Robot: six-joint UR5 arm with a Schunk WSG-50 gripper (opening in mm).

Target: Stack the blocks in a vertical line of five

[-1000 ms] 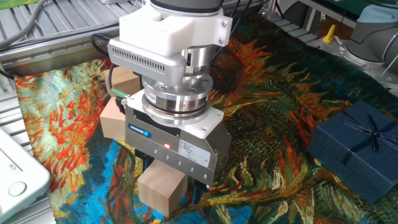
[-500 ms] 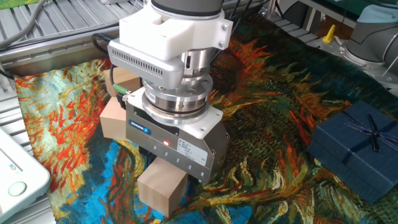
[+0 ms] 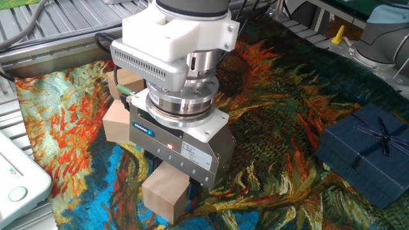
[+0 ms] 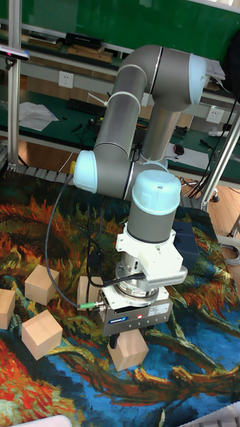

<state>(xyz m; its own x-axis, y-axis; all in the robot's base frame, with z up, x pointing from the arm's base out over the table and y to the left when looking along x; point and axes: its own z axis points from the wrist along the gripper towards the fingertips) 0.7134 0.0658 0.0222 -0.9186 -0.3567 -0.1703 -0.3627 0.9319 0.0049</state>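
Note:
A pale wooden block (image 3: 167, 197) (image 4: 129, 351) rests on the painted cloth right under my gripper (image 3: 172, 177) (image 4: 128, 341). The dark fingers (image 4: 114, 341) straddle its top, and the gripper body hides most of them. The jaws look partly open, and the block stays on the cloth. In the tall fixed view three more blocks lie to the left: one (image 4: 41, 285), a nearer one (image 4: 41, 333) and one cut by the frame edge (image 4: 5, 307). Another block (image 4: 89, 291) (image 3: 117, 121) sits half hidden behind the gripper. No block is on top of another.
A dark blue ribboned gift box (image 3: 364, 150) (image 4: 185, 243) sits at the right of the cloth. A white device (image 3: 16, 182) stands off the cloth's left front corner. Metal rails (image 3: 57, 32) run along the far left. A green cable (image 3: 121, 96) hangs by the wrist.
The gripper body has hardly moved. The block beneath it has stayed where it was.

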